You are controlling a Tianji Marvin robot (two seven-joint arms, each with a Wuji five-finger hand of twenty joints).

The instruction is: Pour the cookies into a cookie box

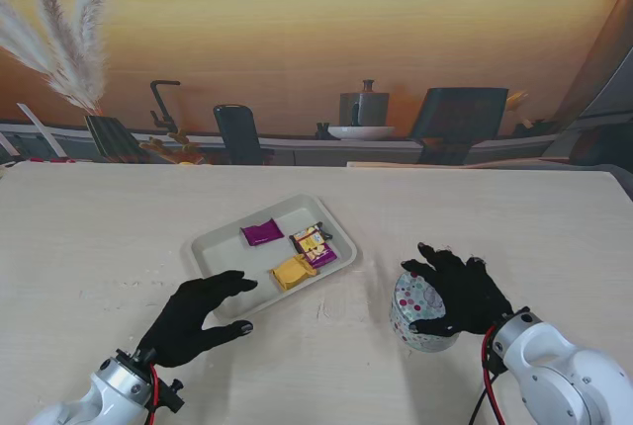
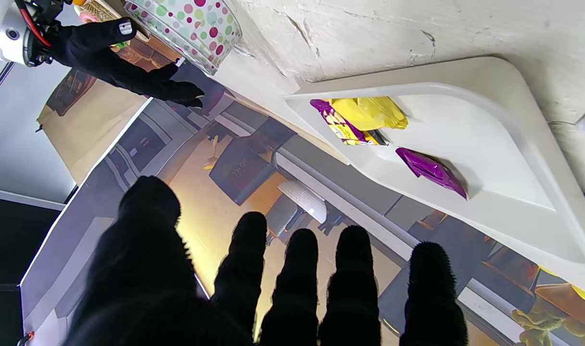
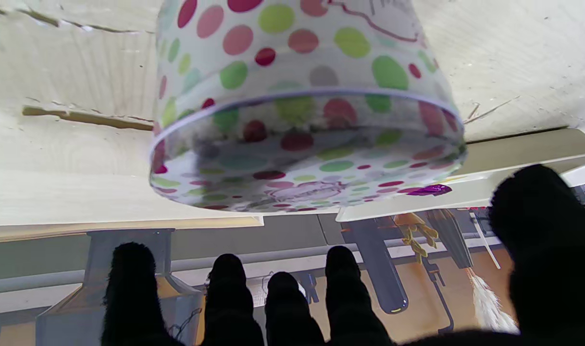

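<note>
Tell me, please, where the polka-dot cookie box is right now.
In the stand view the polka-dot cookie box stands on the table's right side, just right of the white tray and nearer to me, with the right hand at it.

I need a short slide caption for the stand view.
Both hands open: left hand near the tray of wrapped cookies, right hand over the dotted cookie box.

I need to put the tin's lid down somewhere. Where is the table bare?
Bare table lies left of the tray, far beyond it toward the back edge, and right of the tin. It is also bare between tray and tin, and at the tray's near corner, where the left hand hovers. The right hand is over the tin.
</note>
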